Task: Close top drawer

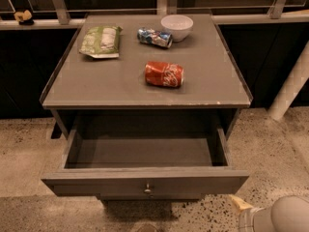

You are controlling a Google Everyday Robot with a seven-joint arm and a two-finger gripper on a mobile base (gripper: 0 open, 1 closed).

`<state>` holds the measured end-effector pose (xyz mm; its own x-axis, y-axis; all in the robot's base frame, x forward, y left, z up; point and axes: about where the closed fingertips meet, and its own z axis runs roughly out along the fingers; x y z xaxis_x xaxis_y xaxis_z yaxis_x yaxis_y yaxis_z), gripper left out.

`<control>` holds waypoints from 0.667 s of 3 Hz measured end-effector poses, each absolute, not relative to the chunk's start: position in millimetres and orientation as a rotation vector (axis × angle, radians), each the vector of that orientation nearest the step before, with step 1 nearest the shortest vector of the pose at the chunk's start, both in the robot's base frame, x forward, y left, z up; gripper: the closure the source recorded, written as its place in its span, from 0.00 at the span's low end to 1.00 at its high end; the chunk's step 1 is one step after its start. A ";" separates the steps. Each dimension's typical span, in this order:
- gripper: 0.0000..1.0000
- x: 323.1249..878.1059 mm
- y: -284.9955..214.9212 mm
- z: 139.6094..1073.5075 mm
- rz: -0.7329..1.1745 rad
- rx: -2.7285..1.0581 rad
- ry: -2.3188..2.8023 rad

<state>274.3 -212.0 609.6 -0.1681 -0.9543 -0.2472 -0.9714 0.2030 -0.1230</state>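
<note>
The gripper [240, 203] sits low at the right edge of the view, and whether it is spread or pressed together cannot be told. The top drawer [96, 183] stands pulled well out of the desk [120, 81]. It lies to the gripper's left and slightly beyond it, with the near right corner of its front just beside the gripper. The front runs crosswise, left to right, and the knob [148, 189] is at its centre, well off to the gripper's left. Closing likely calls for a push on that front, straight away toward the desk.
</note>
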 end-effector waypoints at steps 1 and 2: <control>0.00 301.7 -214.0 598.3 0.066 -1.791 2.190; 0.00 346.5 -212.1 592.3 0.052 -1.768 2.169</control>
